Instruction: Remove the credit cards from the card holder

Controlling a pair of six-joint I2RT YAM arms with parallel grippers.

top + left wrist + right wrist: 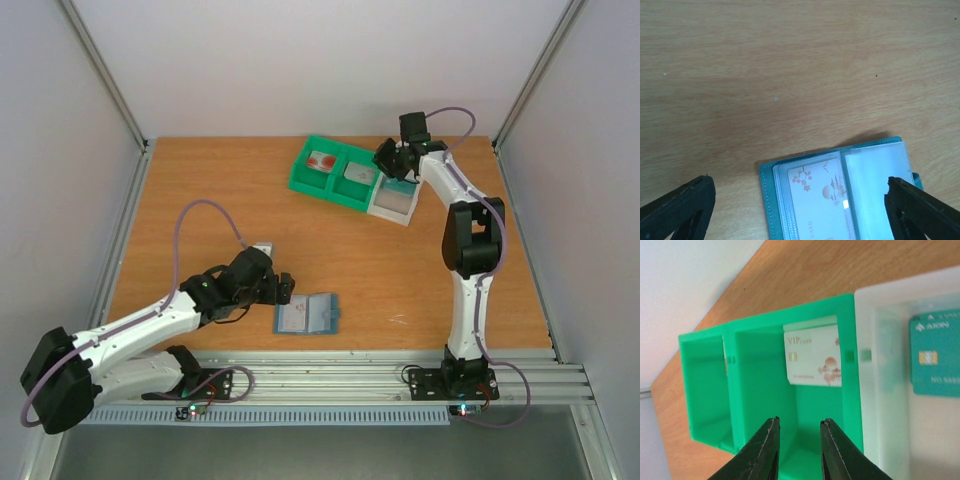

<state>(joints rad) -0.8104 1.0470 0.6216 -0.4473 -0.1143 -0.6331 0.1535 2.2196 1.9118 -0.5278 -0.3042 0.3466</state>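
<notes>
left claw (797, 181) hovers low over the wooden worktop (790, 65), its two black fingers spread wide and empty, one at each side of the wrist view. just right of it in the overhead view, the teal-blue card holder (767, 200) lies opened flat like a small book. a white card with pink blossom art (820, 200) sits inside its left clear sleeve; the right sleeve looks empty. this card is likely light, thin, stiff and slick, snug in soft plastic, so it should be pinched by an exposed short edge; the light holder may slide or lift with it unless pinned. further right and at the far side, a green tray (705, 390) holds a white vip card (812, 357), and the adjoining white compartment (880, 405) holds a teal card (935, 362). right claw (800, 421) hangs above the tray, jaws narrow, a small gap between them, gripping nothing.
</notes>
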